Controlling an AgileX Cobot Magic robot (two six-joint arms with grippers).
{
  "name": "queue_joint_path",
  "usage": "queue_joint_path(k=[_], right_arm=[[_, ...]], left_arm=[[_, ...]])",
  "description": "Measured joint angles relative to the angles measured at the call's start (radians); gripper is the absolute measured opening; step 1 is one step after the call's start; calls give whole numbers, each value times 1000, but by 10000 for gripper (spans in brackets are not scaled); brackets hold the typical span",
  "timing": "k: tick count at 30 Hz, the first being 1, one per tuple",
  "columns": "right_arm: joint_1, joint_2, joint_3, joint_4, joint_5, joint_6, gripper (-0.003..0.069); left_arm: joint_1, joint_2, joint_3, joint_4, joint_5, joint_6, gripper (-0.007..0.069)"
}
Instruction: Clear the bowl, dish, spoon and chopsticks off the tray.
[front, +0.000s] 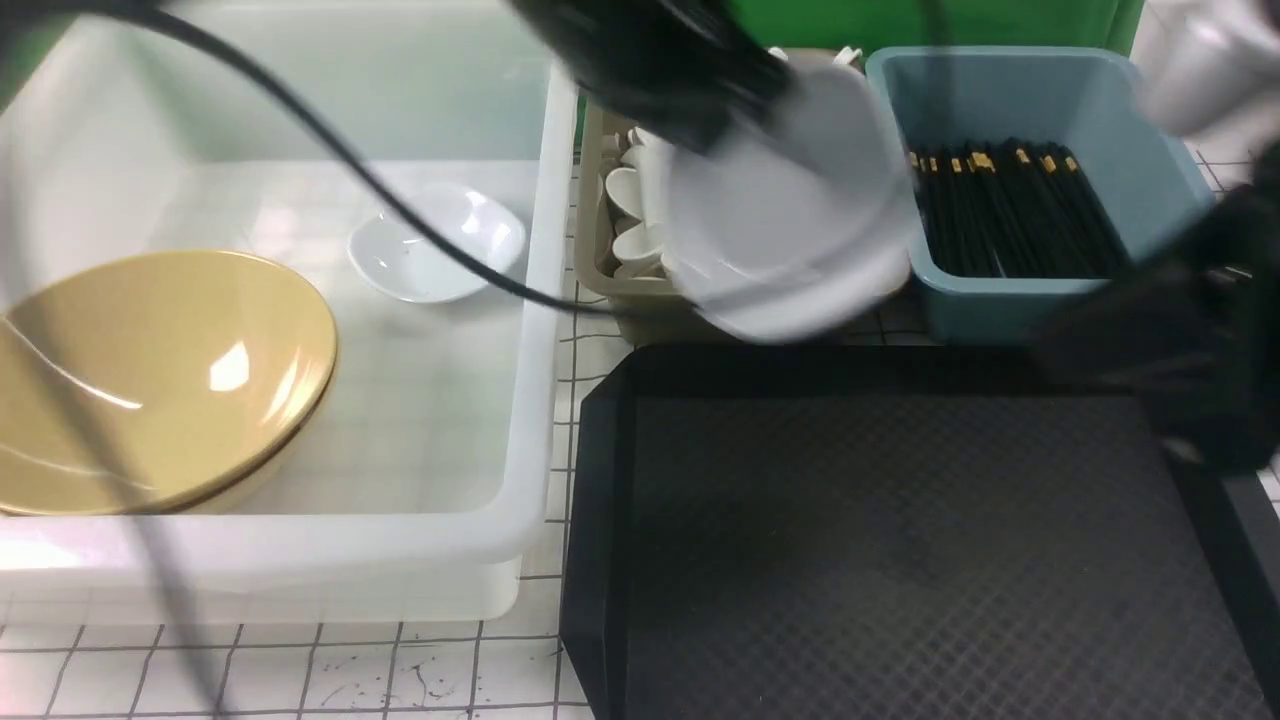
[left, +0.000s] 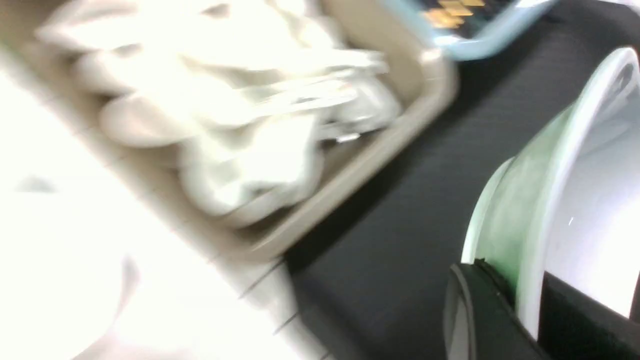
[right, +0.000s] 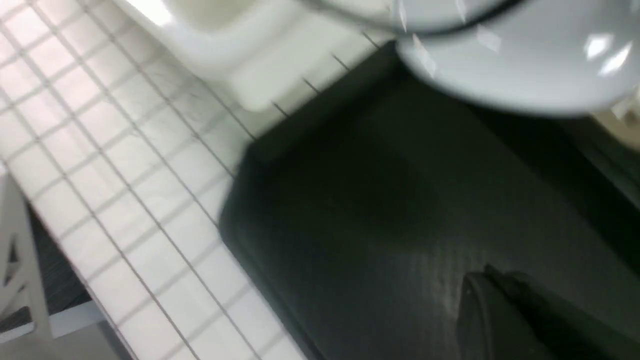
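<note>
My left gripper (left: 525, 295) is shut on the rim of a small white dish (left: 550, 200). In the front view this dish (front: 790, 240) hangs blurred in the air over the back edge of the black tray (front: 900, 540); it also shows in the right wrist view (right: 525, 65). The tray's textured surface is bare. A yellow bowl (front: 150, 380) and a second white dish (front: 440, 245) lie in the white tub (front: 540, 400) on the left. White spoons (front: 630, 220) fill the olive tub, and black chopsticks (front: 1010, 210) lie in the blue tub. My right gripper (right: 487, 285) is shut and empty above the tray's right side.
The olive tub (left: 360, 165) and the blue tub (front: 1160, 170) stand side by side behind the tray. A black cable (front: 330, 150) runs across the white tub. White tiled tabletop (front: 300, 670) lies in front of the tub.
</note>
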Motion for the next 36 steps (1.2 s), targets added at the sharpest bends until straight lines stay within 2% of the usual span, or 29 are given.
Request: queue_joint_path(k=[2, 4, 6, 9, 10, 13, 15, 18, 27, 36], right_arm=[[80, 75, -74, 1, -12, -13, 55], [111, 106, -106, 1, -18, -18, 55], [185, 186, -192, 1, -33, -36, 55], [226, 251, -264, 1, -36, -39, 55], [243, 290, -306, 1, -36, -40, 55], [257, 362, -383, 1, -21, -53, 56], [257, 384, -401, 0, -10, -60, 56], [257, 405, -409, -2, 0, -63, 56], [258, 422, -410, -5, 24, -63, 57], [258, 428, -410, -67, 38, -54, 59]], left_arm=[[82, -48, 5, 18, 58, 0, 4], [120, -67, 14, 24, 69, 0, 4], [219, -123, 66, 28, 74, 6, 4], [292, -158, 130, 23, 47, 11, 4], [358, -176, 183, 8, 1, 11, 4], [464, -169, 266, -49, -143, 11, 4], [498, -151, 287, -70, -190, 12, 4], [533, -87, 306, -99, -282, 40, 4], [535, 149, 306, -173, -486, 103, 4], [535, 320, 233, -272, -558, 127, 6]])
